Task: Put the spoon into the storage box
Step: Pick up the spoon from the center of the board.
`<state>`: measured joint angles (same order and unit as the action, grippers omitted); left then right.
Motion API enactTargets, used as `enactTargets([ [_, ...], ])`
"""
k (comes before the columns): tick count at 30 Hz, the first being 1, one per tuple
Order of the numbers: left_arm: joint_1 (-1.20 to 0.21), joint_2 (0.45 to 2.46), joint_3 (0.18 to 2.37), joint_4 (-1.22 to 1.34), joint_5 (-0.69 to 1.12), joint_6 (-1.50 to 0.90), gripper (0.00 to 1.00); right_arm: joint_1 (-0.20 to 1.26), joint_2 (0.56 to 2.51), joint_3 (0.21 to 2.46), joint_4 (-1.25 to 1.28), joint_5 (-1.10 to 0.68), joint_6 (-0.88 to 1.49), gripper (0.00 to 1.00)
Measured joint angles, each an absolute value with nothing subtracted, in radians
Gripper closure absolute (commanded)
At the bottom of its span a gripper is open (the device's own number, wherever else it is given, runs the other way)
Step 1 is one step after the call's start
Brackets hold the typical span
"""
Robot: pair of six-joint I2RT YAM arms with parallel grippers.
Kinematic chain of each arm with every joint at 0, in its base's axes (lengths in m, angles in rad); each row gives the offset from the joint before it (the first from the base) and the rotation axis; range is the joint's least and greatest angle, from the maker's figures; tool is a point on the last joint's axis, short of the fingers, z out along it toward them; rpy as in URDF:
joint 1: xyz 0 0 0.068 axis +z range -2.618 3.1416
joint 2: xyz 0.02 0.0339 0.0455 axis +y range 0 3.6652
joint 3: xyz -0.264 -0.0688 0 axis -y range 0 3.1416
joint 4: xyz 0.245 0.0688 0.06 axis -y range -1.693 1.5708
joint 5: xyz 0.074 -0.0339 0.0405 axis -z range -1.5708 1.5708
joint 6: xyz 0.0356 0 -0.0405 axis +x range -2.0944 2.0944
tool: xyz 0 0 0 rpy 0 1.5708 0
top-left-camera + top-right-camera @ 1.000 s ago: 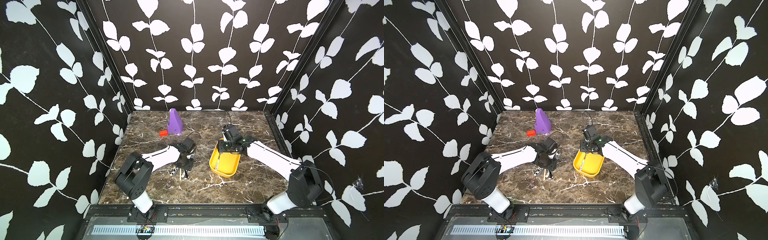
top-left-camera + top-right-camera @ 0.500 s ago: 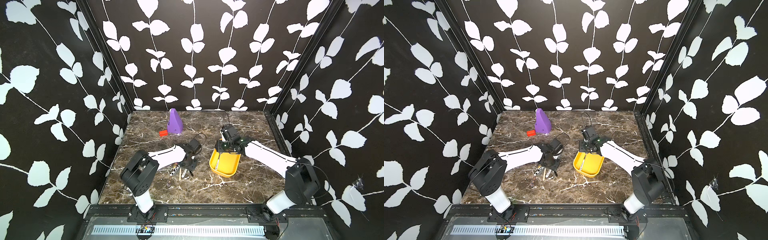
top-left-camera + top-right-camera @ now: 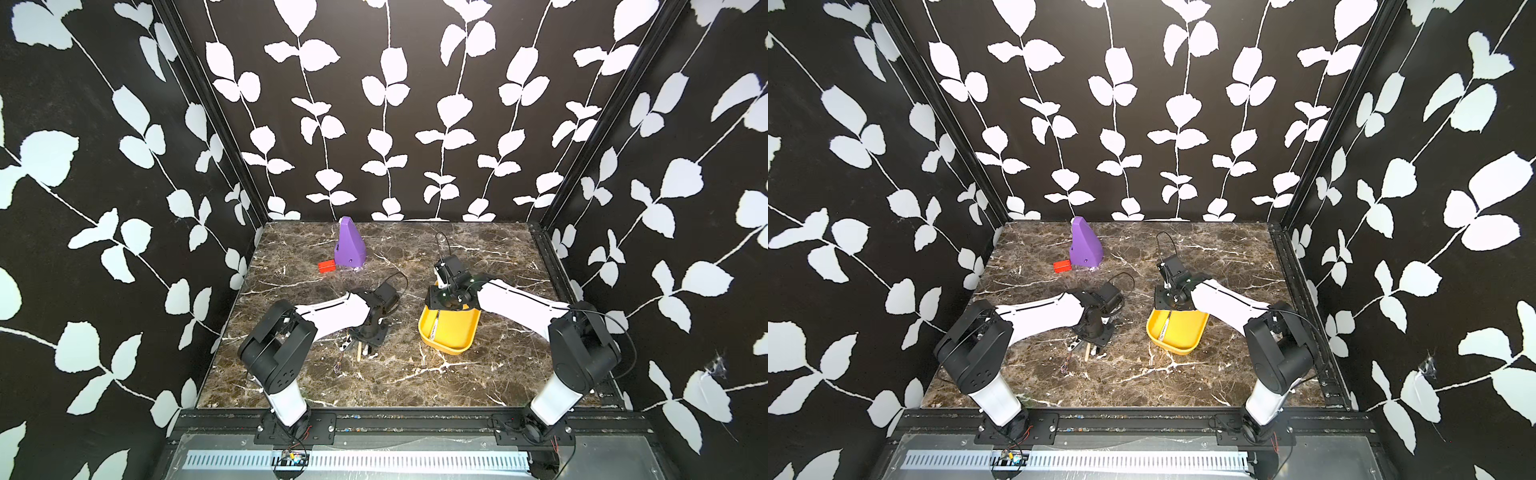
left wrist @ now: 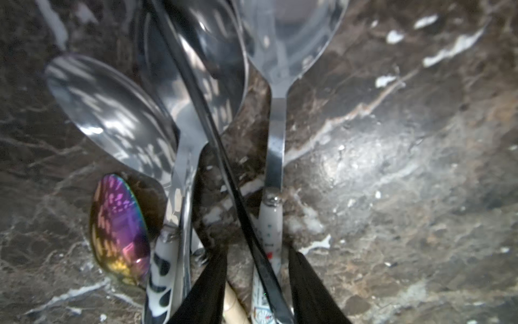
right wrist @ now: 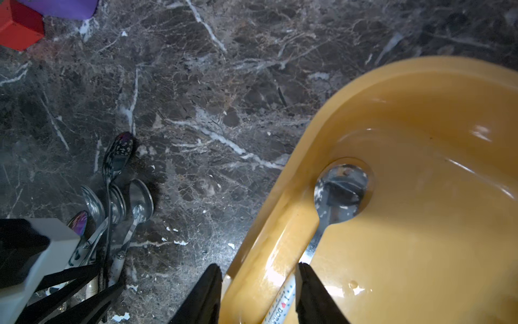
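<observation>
One spoon [image 5: 340, 193] already lay in the yellow storage box [image 3: 453, 338] at centre right of the surface [image 3: 415, 382]. The right gripper [image 5: 259, 294] had its jaws straddling the box wall. Several spoons [image 4: 196, 112] remained outside, centre left, under the left gripper [image 4: 256, 291], whose jaws straddled two handles; whether they gripped could not be told.

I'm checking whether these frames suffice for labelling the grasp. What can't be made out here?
- Whether the left gripper grips a spoon handle: left wrist view, cut off at the frame edge.
- Spoon pile: top views, too small, under the left arm.
- Whether the right gripper, straddling the storage box wall, clamps it: contact unclear.
- Spoon in the box: handle end cut off.
</observation>
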<state>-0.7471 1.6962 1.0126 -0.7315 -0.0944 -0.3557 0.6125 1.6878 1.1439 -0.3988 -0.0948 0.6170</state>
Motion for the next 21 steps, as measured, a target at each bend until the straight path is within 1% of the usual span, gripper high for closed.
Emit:
enactTargets([
  [5,-0.744,1.724,1.077,-0.771,-0.094,-0.356,0.62,0.612,1.690,1.169,-0.395,-0.094,0.609,0.54],
  [9,-0.744,1.697,1.115,-0.787,-0.101,-0.353,0.63,0.612,1.690,1.180,-0.378,-0.094,0.597,0.54],
  [13,-0.744,1.666,1.156,-0.785,-0.084,-0.337,0.69,0.612,1.690,1.180,-0.377,-0.094,0.594,0.54],
  [16,-0.743,1.712,1.208,-0.784,-0.068,-0.329,0.67,0.612,1.689,1.180,-0.376,-0.090,0.594,0.54],
  [21,-0.734,1.822,1.217,-0.760,-0.054,-0.319,0.65,0.612,1.676,1.172,-0.367,-0.084,0.594,0.54],
])
